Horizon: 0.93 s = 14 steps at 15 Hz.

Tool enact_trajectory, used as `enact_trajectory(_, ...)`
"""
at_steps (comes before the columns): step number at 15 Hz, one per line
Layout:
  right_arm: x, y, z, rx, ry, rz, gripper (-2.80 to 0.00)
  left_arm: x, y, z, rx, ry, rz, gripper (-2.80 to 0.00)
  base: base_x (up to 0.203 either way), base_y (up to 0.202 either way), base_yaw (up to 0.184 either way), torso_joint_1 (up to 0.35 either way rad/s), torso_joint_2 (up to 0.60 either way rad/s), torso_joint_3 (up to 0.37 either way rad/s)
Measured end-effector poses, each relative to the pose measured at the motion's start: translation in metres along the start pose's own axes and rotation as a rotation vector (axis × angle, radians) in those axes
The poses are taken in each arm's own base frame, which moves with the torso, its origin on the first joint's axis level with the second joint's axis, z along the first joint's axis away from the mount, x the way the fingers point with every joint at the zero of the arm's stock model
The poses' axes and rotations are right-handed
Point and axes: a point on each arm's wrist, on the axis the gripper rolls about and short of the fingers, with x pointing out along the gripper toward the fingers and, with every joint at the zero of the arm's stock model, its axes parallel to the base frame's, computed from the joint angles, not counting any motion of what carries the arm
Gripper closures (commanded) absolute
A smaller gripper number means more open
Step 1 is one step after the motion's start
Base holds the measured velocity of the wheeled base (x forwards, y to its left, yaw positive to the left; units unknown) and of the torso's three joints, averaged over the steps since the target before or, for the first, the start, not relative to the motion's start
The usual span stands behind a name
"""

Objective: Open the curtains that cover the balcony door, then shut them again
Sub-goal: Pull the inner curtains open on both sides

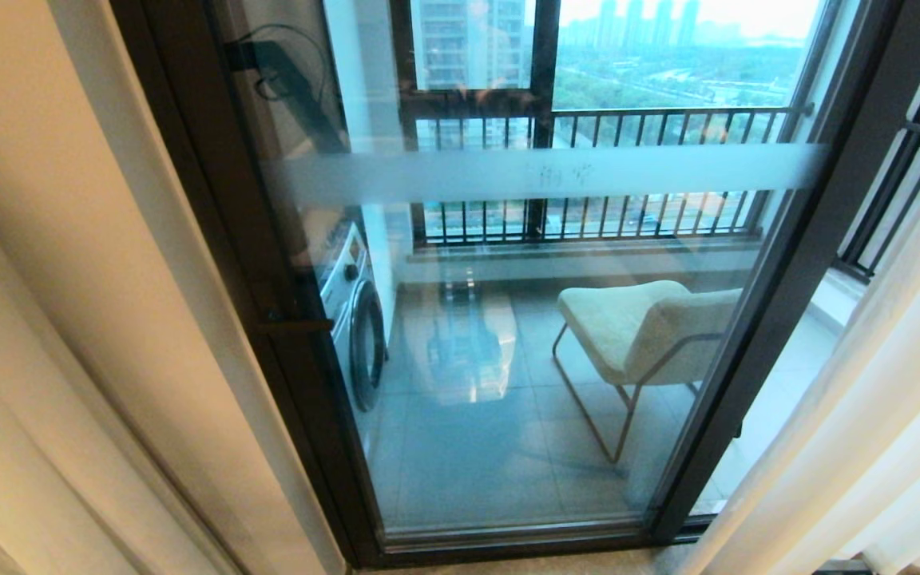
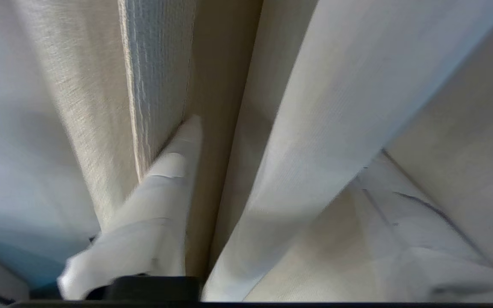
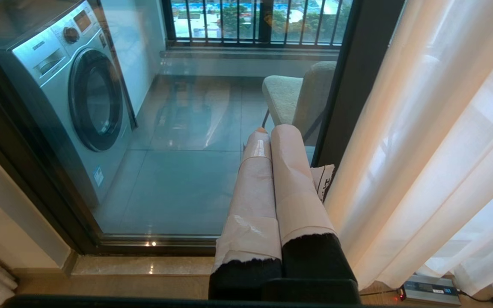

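Left gripper (image 2: 268, 171): fingers (image 2: 161, 192) spread among cream curtains (image 2: 323, 141), gripping nothing.
Right gripper (image 3: 272, 141): pressed together, parked.
Balcony door (image 1: 508, 335): uncovered.
Next: regrasp drape edge, draw across.

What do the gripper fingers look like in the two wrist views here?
The right gripper has two long fingers wrapped in pale pinkish tape with ragged edges, on black bases. Of the left gripper, one finger shows clearly, wrapped in whitish tape above a black base; the other is a blurred pale shape.
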Motion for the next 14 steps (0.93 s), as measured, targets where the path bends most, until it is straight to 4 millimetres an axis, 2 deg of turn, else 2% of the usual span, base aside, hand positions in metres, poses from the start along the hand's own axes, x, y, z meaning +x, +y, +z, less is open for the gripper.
enact_trajectory(4, 0.000, 0.000, 0.000, 0.000, 0.000, 0.000, 0.00, -0.041, 0.009, -0.007, 0.027, 0.071, 0.001, -2.80, 0.000, 0.000, 0.000, 0.000, 0.00, 0.000)
enact_trajectory(7, 0.000, 0.000, 0.000, 0.000, 0.000, 0.000, 0.00, -0.088, 0.020, -0.019, 0.053, 0.138, -0.010, -2.80, 0.000, 0.000, 0.000, 0.000, 0.00, 0.000)
enact_trajectory(8, 0.000, 0.000, 0.000, 0.000, 0.000, 0.000, 0.00, -0.103, 0.024, -0.023, 0.061, 0.155, -0.020, 0.00, 0.000, 0.000, 0.000, 0.000, 0.00, 0.000)
enact_trajectory(11, 0.000, 0.000, 0.000, 0.000, 0.000, 0.000, 0.00, -0.147, 0.026, -0.031, 0.079, 0.175, -0.083, 0.00, 0.000, 0.000, 0.000, 0.000, 0.00, 0.000)
enact_trajectory(14, 0.000, 0.000, 0.000, -0.001, 0.000, 0.000, 0.00, -0.173, 0.022, -0.031, 0.085, 0.170, -0.151, 0.00, 0.000, 0.000, 0.000, 0.000, 0.00, 0.000)
